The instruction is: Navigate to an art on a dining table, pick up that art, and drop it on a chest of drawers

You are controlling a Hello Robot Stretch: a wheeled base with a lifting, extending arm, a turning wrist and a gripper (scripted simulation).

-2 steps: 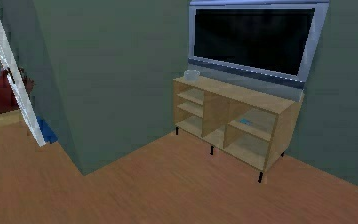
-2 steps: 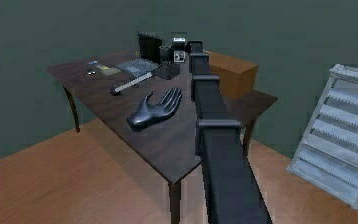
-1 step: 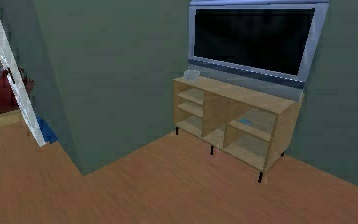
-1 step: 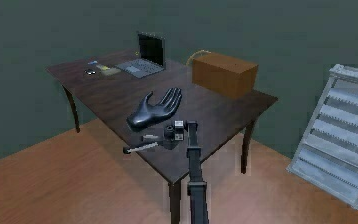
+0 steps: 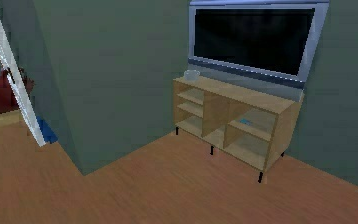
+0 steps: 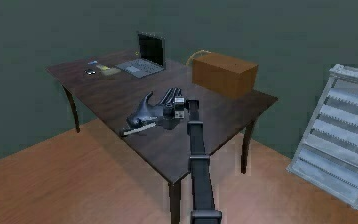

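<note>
Art piece, taken to be the small pale object [image 6: 94,70] lying on the desk [image 6: 232,112] near its far left corner, left of the laptop [image 6: 147,52]; it is too small to give its long axis or which way it points. Step in hand, as judged: the pick-up. The arm [image 6: 199,160] reaches over the desk's near half, and the hand [image 6: 140,117] is apart from the pale object. Whether the hand grasps anything cannot be told. The next move likely calls for shifting toward the arm side view's left and reaching farther out. A brown box [image 6: 224,72] stands on the desk's right. Forward view: open-shelved cabinet [image 5: 232,118] under a wall screen [image 5: 252,38].
</note>
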